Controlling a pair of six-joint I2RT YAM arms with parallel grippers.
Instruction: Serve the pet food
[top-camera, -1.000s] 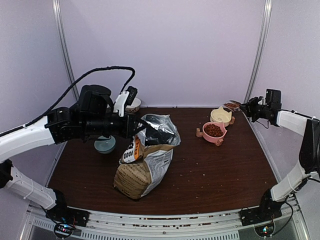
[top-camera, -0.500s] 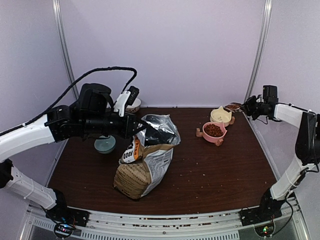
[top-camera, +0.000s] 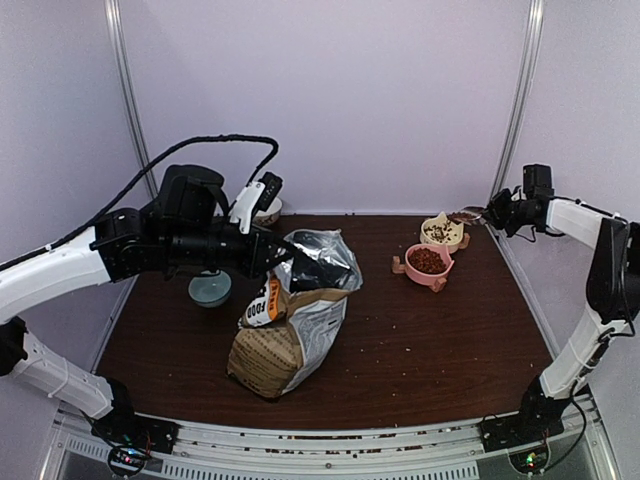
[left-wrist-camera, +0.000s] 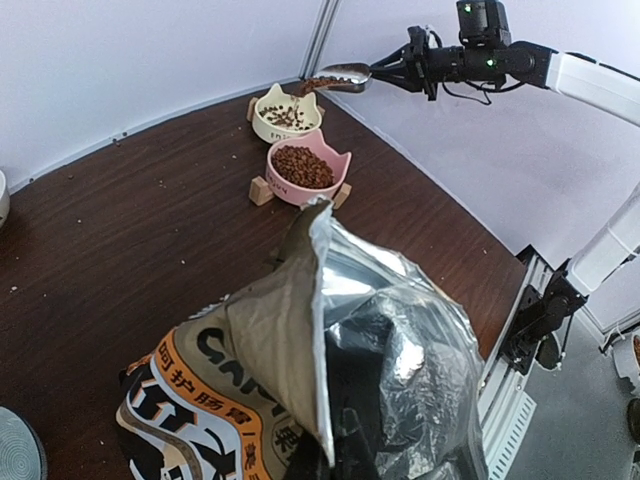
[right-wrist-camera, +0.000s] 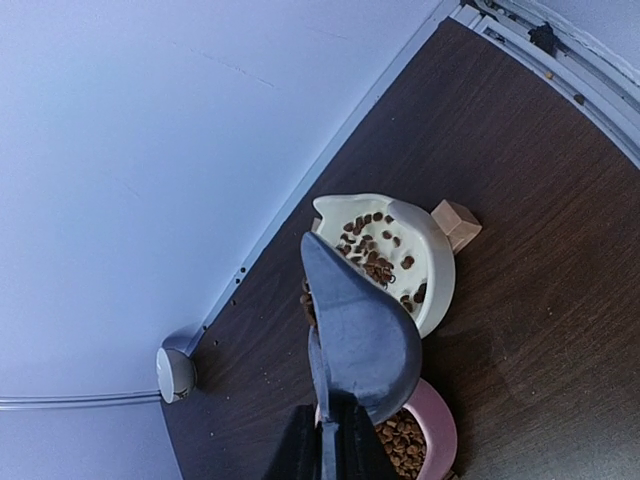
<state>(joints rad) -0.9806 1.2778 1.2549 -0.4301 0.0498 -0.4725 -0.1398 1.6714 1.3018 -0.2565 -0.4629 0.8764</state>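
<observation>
The pet food (right-wrist-camera: 378, 252) lies scattered in the cream bowl (top-camera: 441, 232), right under the lowered lip of the scoop (right-wrist-camera: 360, 330) that the right hand (top-camera: 497, 212) carries. In the top view the hand itself sits off to the right of that bowl, above the far right corner of the surface (top-camera: 430, 340). More kibble fills the pink bowl (top-camera: 428, 262), which touches the cream one on its near side, and the left wrist view shows a few pellets at the scoop's tip.

Half a second ago the cream bowl looked bare and the scoop hung beside it with reddish kibble inside. Now the scoop is tipped over the bowl and dark pellets dot the bowl's floor. The bag and the left arm have not shifted.

The right hand is closed narrow on the scoop's handle, one finger on either side. The left hand (top-camera: 272, 255) pinches the raised rim of the open bag (top-camera: 290, 330), which stands near the middle of the surface, well apart from both bowls
</observation>
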